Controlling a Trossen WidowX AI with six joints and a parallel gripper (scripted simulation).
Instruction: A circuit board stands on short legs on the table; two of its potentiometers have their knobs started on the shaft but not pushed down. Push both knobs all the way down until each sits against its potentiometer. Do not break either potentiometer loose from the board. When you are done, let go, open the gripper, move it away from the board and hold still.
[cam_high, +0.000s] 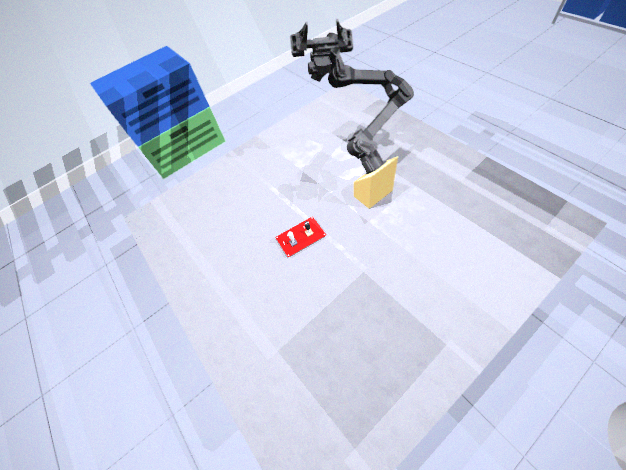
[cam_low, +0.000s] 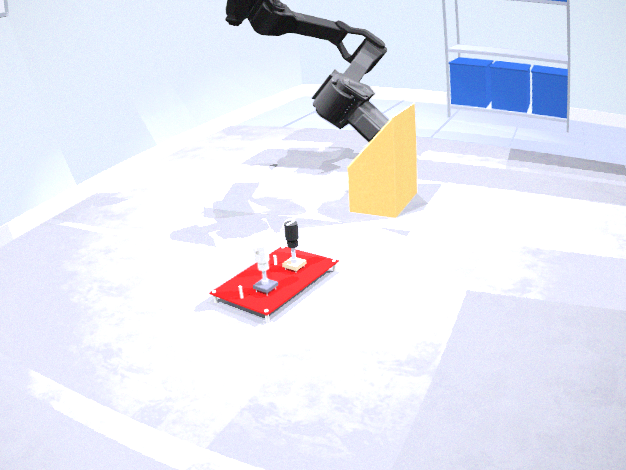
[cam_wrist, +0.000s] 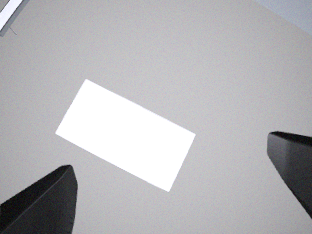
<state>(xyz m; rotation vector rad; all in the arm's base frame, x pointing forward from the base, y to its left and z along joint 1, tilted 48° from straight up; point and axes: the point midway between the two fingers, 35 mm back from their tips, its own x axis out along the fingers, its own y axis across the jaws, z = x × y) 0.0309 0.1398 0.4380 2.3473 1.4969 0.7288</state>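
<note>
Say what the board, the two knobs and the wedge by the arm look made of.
Board: glossy red, flat and thin, likely lacquered circuit laminate.
Black knob: dark, faintly shiny, probably plastic.
Pale knob: whitish grey with a sheen, plastic or metal; cannot tell.
Wedge: matte tan, uniform, perhaps foam or cardboard.

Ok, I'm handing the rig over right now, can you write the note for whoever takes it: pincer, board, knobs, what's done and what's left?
Pincer: open, holding nothing, raised high and pointing upward, far from the board; the wrist view shows only ceiling.
Red circuit board: on its short legs on the table, in front of the yellow block.
Black knob and pale knob: both high on their shafts, clear of the potentiometer bodies.
Done: nothing.
Left: push both knobs fully down, gently, then open, back away and hold still.
</note>
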